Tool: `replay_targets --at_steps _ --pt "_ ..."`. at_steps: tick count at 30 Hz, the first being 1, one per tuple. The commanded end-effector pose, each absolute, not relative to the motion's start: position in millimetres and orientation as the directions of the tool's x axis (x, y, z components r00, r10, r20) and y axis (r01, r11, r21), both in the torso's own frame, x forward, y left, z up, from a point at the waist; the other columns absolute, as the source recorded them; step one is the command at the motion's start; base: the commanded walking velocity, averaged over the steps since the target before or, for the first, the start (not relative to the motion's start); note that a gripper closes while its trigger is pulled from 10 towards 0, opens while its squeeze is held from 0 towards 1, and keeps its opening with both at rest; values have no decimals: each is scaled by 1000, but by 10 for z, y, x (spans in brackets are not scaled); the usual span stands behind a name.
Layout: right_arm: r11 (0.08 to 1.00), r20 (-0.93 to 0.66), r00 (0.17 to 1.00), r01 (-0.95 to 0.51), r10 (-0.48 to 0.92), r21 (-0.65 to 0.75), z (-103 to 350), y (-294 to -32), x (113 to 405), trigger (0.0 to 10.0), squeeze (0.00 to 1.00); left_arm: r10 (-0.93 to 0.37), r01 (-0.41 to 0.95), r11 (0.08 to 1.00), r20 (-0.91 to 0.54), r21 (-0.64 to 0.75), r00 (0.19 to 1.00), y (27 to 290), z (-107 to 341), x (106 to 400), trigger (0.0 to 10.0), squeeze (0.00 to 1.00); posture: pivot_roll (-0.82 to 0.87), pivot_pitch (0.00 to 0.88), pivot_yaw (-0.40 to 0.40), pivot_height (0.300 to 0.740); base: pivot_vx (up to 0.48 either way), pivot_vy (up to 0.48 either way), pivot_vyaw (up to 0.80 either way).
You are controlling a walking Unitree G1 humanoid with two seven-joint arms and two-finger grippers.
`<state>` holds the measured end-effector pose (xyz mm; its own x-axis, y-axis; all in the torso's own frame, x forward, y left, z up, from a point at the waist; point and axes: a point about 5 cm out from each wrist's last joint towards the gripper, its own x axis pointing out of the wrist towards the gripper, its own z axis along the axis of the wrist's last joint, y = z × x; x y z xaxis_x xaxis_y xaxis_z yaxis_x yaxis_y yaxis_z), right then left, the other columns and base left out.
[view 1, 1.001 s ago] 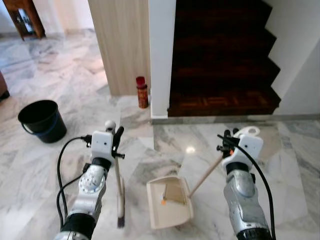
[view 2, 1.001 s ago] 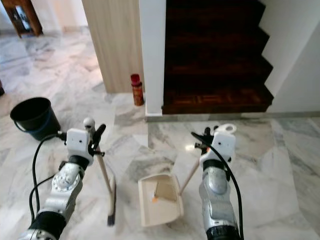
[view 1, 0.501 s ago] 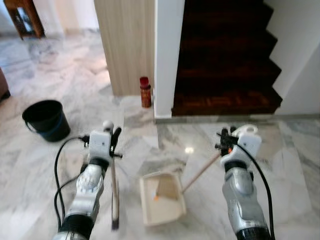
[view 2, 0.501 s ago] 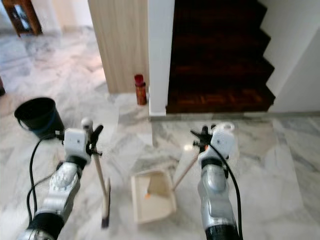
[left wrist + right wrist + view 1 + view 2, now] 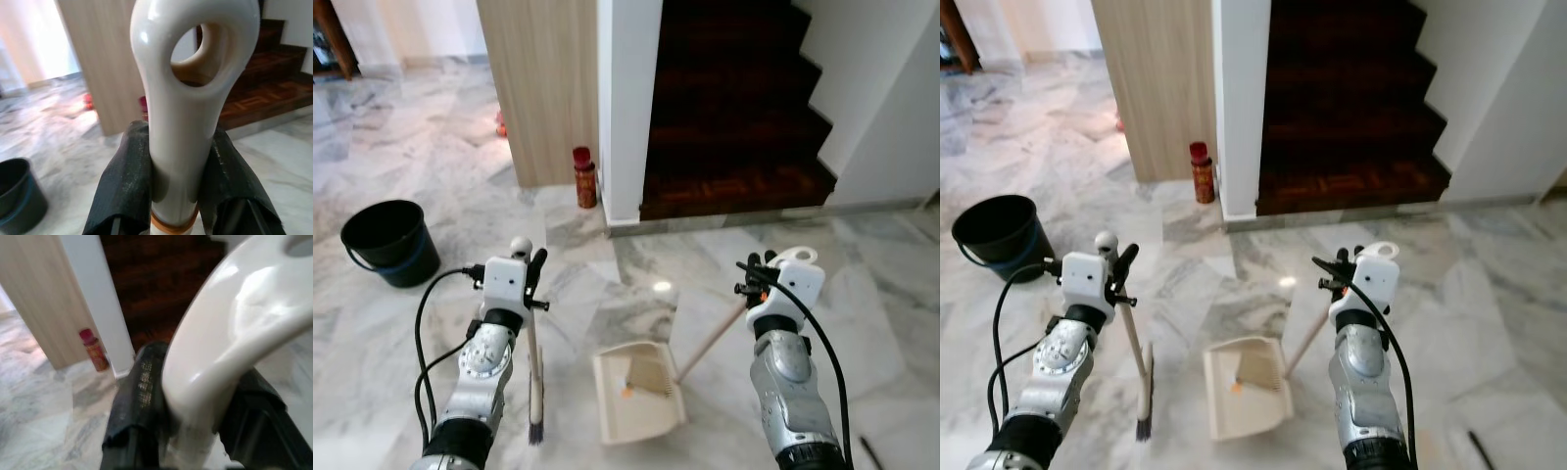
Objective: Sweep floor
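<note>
While both arms are raised in front of me, my left gripper (image 5: 536,284) is clamped on the cream handle of the broom (image 5: 534,382), fingers (image 5: 128,186) pressed to either side of it just below the hanging loop. Broom shaft runs near upright, bristles down on the marble floor (image 5: 431,176) just left of the dustpan (image 5: 638,394).

My right gripper (image 5: 754,284) is closed on the dustpan's handle top; the long handle slants down and left to the pan, which lies flat between my arms. Small orange scrap (image 5: 626,392) sits inside the pan.

Key relation: pan mouth lies to the right of the bristles, close by. Left arm is the sweeping arm; I judge any stroke goes rightward toward the pan.

Black bucket (image 5: 382,240) well off to the left; red can (image 5: 583,176) by the white pillar, stairs (image 5: 724,117) beyond.
</note>
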<state>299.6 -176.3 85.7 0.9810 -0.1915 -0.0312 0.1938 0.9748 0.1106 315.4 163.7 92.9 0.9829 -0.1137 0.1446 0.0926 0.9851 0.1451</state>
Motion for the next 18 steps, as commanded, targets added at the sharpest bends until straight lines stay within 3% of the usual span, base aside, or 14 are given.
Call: replay_targets --at_steps 1,18 --pt "975 17 981 190 -193 110 970 -1768 3038 10000 0 -117 89 984 186 151 975 1635 1033 3183 10000 0 -64 0 -1 740 0 379 0" --pt "976 15 981 191 -194 109 972 -1772 3044 10000 0 -113 85 985 188 153 976 1644 1042 3188 10000 0 -61 0 -1 740 0 375 0"
